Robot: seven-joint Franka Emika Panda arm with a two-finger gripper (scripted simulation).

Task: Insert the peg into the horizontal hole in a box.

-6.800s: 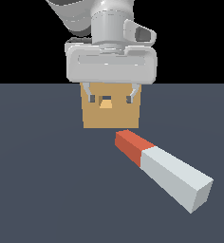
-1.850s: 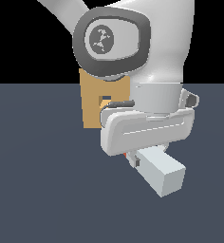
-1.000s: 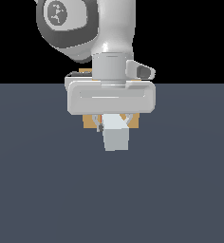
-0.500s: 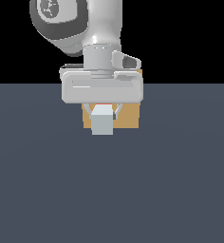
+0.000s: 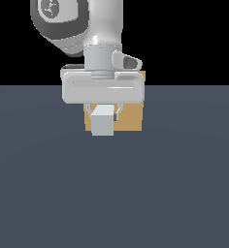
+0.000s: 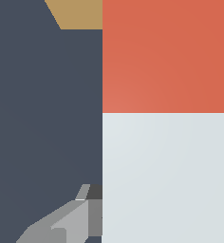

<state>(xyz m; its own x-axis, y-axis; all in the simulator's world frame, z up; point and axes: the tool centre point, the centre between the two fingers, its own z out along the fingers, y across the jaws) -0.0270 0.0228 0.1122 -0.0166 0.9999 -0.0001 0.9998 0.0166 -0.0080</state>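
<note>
My gripper (image 5: 103, 112) is shut on the peg (image 5: 102, 121) and holds it level above the floor. The peg's pale grey end faces the exterior camera and a sliver of its red-orange end shows behind. The peg points at the tan box (image 5: 128, 116), which stands right behind it. The hole in the box's face is hidden by the peg and the gripper. In the wrist view the peg (image 6: 167, 171) fills the right half of the frame, red-orange toward the box (image 6: 78, 13), with one finger (image 6: 73, 220) beside it.
The dark grey floor (image 5: 114, 193) spreads around the box. My arm (image 5: 82, 29) rises above the gripper and covers the box's top.
The gripper has carried the peg from the floor to in front of the box and turned it end-on. Over the last half second it has stayed about level.
</note>
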